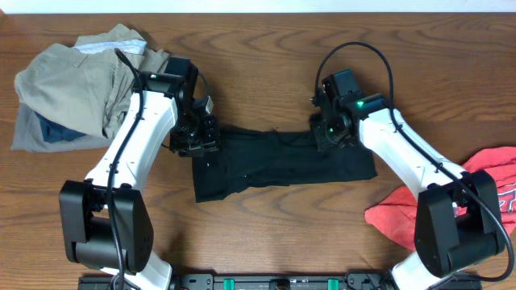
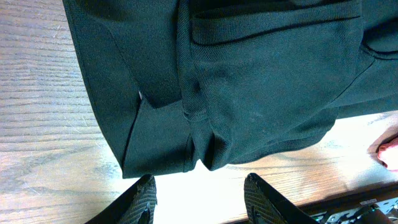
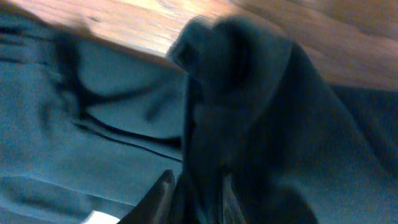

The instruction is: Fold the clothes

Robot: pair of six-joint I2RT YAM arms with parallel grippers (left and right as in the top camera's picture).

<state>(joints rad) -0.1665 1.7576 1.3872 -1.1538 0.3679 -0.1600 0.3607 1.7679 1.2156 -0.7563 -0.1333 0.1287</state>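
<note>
Black shirt (image 1: 282,165) lies as a part-folded band mid-table (image 1: 266,72), my left pincer (image 2: 200,185) released and empty over its 10 o'clock corner, my right pincer (image 3: 195,186) straddling bunched cloth at 1 o'clock with a grip I cannot tell, so I judge the next fold needs firm holds on both ends.

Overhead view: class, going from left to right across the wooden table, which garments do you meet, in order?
Crumpled khaki fabric garment → flat-lying black short-sleeved shirt → bunched red printed tee.
</note>
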